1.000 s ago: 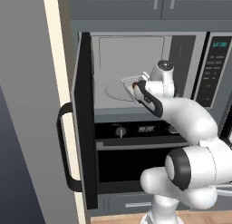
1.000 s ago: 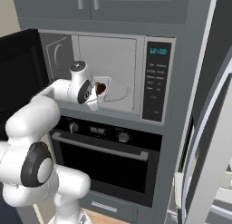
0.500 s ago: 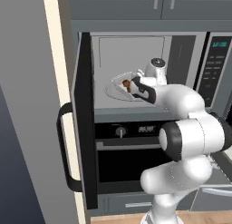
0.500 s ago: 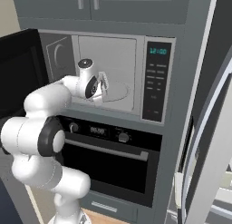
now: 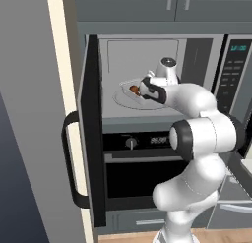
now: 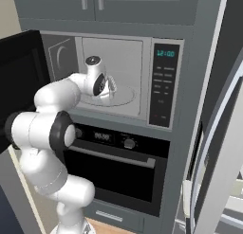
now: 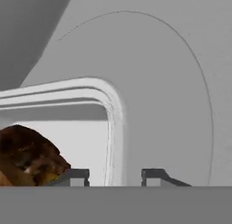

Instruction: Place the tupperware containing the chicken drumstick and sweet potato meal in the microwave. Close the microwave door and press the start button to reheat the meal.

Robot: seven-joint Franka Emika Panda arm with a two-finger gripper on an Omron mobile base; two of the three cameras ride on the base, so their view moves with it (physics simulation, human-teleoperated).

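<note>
- Reaching into the microwave [image 6: 159, 81], my claw [image 7: 113, 177] straddles the tupperware [image 7: 102, 109] rim, jaws parted, not clamped.
- Tupperware sits on the turntable [image 5: 125, 99]; microwave door [image 5: 93, 134] open.

The tupperware [image 7: 111, 105] looks like smooth translucent plastic, the microwave [image 6: 156, 43] matt grey steel with a glossy black panel.

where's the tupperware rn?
The tupperware sits on the round turntable inside the open microwave, left of the control panel. In the hand view its rim runs between the gripper tips.
</note>
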